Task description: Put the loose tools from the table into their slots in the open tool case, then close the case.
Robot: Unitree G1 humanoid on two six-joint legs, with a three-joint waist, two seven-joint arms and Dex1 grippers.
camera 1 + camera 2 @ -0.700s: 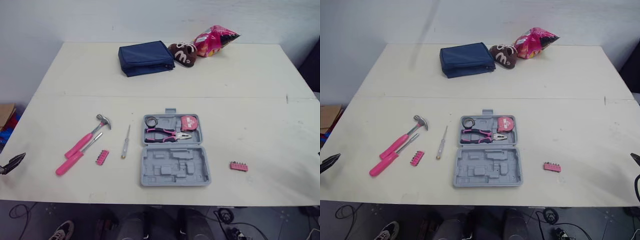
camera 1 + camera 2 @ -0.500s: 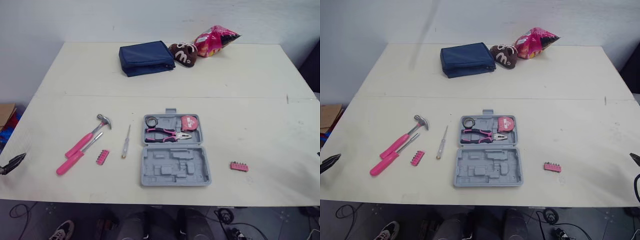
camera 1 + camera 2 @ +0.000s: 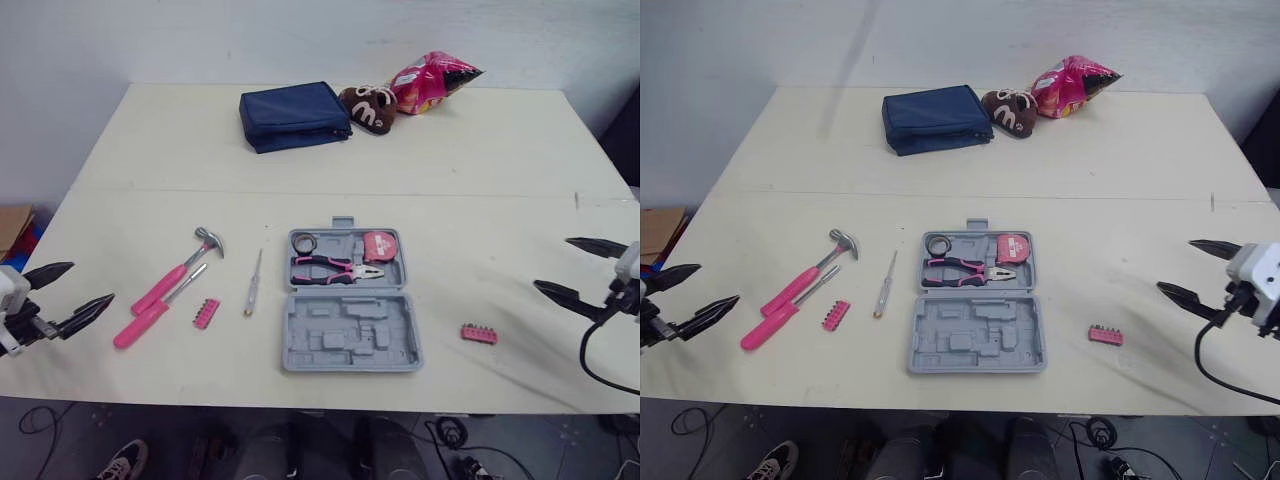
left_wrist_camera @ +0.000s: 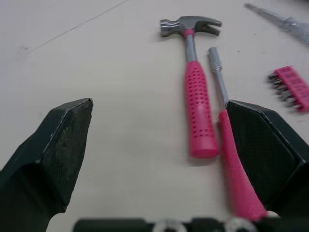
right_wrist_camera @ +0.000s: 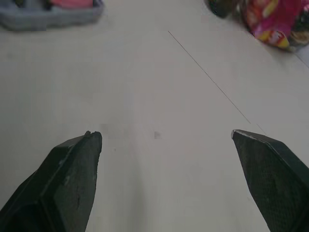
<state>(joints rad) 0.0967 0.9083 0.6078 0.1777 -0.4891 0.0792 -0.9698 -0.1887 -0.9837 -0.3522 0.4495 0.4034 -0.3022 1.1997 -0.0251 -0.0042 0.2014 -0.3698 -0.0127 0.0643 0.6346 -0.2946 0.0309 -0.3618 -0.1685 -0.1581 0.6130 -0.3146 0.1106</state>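
The left gripper (image 3: pixel 93 281) hangs at the left edge of the frame, low over the table (image 3: pixel 500 150), its two black fingers spread wide and holding nothing. The right gripper (image 3: pixel 551 262) sits at the right edge, likewise spread and empty. Just right of the left gripper lie the pink-handled hammer (image 3: pixel 180 272) and, touching or nearly touching it, the pink-handled driver (image 3: pixel 155 310). Both run on a diagonal from lower left to upper right, with the handle ends toward the gripper and the metal heads away from it. The left wrist view shows the two handles ahead of the open fingers, side by side. Further right are a pink bit strip (image 3: pixel 205 314) and then a slim screwdriver (image 3: pixel 252 285), which stands nearly upright in the frame. The grey tool case (image 3: pixel 345 338) lies open at lower centre. Pliers (image 3: pixel 335 268) and a tape measure (image 3: pixel 377 245) are seated in its upper half; the lower half looks empty. A second bit strip (image 3: pixel 478 333) lies between the case and the right gripper, below and left of it. The left arm is plainly nearer the hammer, but a grasp on the slim screwdriver beyond it seems the likely opening move.
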